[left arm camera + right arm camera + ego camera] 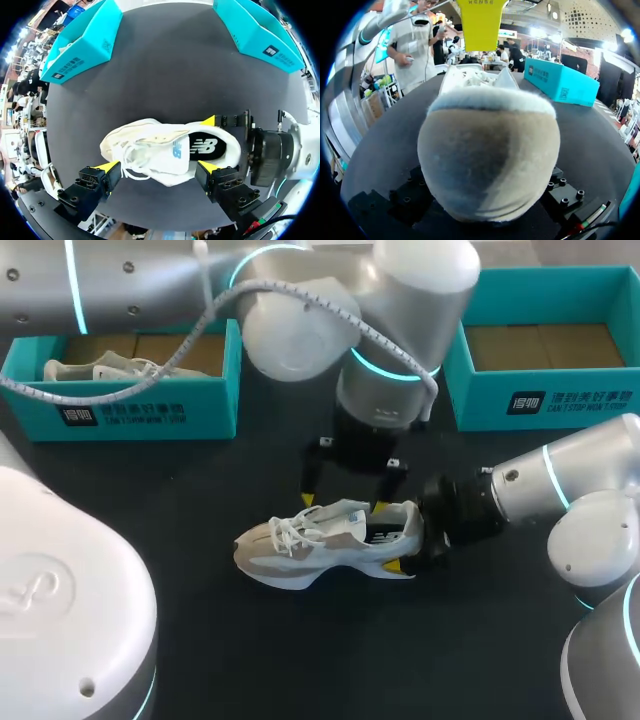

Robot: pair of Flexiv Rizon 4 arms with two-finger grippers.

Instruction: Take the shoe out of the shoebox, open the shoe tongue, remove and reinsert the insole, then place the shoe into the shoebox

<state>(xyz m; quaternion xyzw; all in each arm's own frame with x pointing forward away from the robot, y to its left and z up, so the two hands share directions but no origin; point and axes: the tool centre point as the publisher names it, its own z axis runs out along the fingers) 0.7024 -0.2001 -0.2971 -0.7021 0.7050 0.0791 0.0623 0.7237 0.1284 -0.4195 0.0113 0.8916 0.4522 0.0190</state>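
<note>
A white and beige sneaker [320, 540] stands upright on the black table, toe to the left. Its black insole [205, 146] shows inside the opening. My right gripper [403, 537] is shut on the heel from the right, one yellow tip on each side of it. The rounded beige heel [487, 155] sits right in front of the right wrist view. My left gripper [345, 502] hangs open just above the shoe's far side. One of its fingertips [106, 166] is by the laces, the other by the collar, and it holds nothing.
A teal shoebox [120, 410] at the back left holds another white shoe [100, 368]. A second teal box [560, 400] at the back right shows a bare cardboard floor. Black table lies open in front of the sneaker.
</note>
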